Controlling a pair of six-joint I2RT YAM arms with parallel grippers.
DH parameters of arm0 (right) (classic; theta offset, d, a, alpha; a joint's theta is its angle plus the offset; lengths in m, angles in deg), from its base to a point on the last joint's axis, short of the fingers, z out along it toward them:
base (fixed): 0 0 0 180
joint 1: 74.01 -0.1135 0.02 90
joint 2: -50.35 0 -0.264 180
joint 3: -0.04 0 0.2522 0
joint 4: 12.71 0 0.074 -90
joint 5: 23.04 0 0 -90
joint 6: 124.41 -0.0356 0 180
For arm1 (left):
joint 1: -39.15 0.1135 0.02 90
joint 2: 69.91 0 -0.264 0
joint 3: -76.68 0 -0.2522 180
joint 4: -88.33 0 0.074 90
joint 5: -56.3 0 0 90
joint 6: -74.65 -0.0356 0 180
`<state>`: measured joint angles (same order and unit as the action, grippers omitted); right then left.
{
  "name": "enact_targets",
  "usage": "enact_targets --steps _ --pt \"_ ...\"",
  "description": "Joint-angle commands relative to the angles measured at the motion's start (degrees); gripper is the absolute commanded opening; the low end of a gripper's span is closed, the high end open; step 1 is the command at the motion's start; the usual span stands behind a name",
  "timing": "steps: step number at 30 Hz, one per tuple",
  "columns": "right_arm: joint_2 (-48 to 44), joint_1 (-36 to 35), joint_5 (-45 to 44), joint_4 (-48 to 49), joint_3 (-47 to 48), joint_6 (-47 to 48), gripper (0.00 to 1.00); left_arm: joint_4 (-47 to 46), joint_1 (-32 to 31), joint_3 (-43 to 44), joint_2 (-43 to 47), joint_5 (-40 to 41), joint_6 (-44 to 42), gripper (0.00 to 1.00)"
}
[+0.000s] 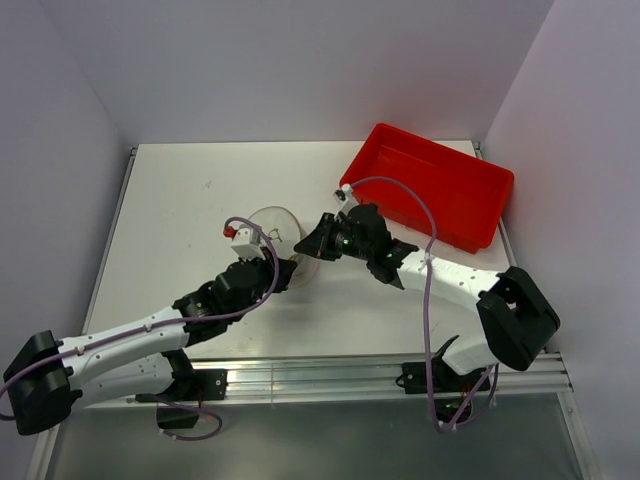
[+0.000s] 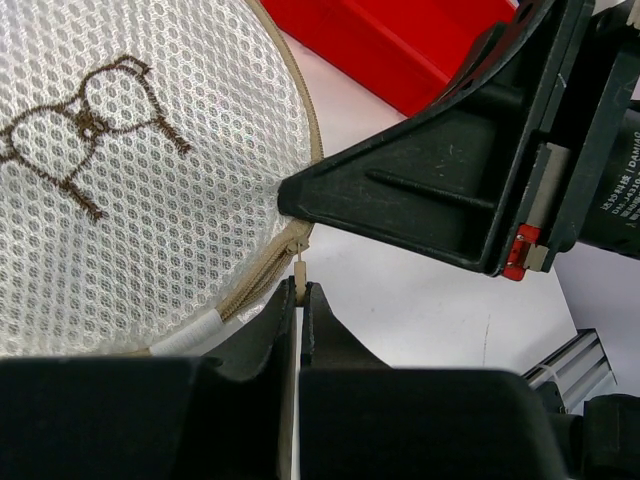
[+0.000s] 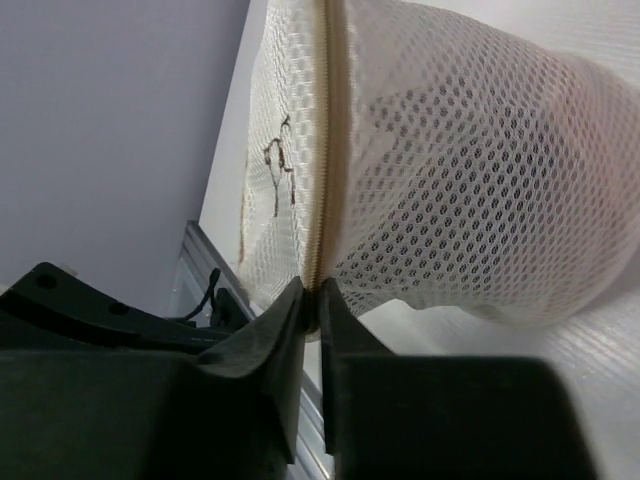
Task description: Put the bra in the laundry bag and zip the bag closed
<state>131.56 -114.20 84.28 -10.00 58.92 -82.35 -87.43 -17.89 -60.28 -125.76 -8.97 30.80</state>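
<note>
Now, both arms meet at the round, dome-shaped laundry bag of translucent white mesh (image 2: 130, 200), which they hold up above the white surface (image 1: 180, 200). The left pincer (image 2: 300, 300), on the bag's near side, is pressed together on the small beige pull tab (image 2: 299, 268) of the bag's beige zipper (image 2: 305, 110). That grip reads as the working one, there to draw the slider around the rim.

The right pincer (image 3: 312, 300) comes in from the bag's right. Its fingers are clamped on the zipper rim itself, pinching fabric just beside the slider. My read is that it is there as an anchor, so the soft bag does not simply trail along when the tab is pulled.

And the pale pink-beige soft bra (image 3: 440, 140)? Only a dim rounded shape shows behind the mesh in the right wrist view. I take that to be it, tucked inside the bag, though the netting blurs it. So the loading looks done and the zipping is the step in hand; how much track remains open I cannot tell. The red rectangular plastic tray (image 1: 430, 195) sits beyond the bag to its right, apart from it.
</note>
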Motion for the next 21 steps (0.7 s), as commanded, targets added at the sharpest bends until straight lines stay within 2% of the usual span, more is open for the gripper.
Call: enact_targets --steps 1,3,8,16,21 --pt "1.06 0.28 -4.40 1.64 2.86 1.27 0.07 0.02 -0.27 0.87 2.15 -0.12 -0.80 0.00" --pt "1.41 0.46 -5.10 1.03 3.30 1.62 0.00 1.78 -0.27 0.52 3.20 0.49 -0.80 0.00" --pt "2.63 2.91 -5.55 0.58 4.18 3.21 0.00 7.49 -0.27 -0.45 7.07 3.65 -0.89 0.00" --pt "6.15 6.78 -3.44 -0.56 7.78 5.31 0.00 22.41 -0.27 -2.56 14.97 9.89 2.53 0.00" --pt "7.82 6.70 -1.68 -0.48 8.58 5.23 0.00 23.68 -0.27 -2.56 16.57 11.31 3.16 0.00"
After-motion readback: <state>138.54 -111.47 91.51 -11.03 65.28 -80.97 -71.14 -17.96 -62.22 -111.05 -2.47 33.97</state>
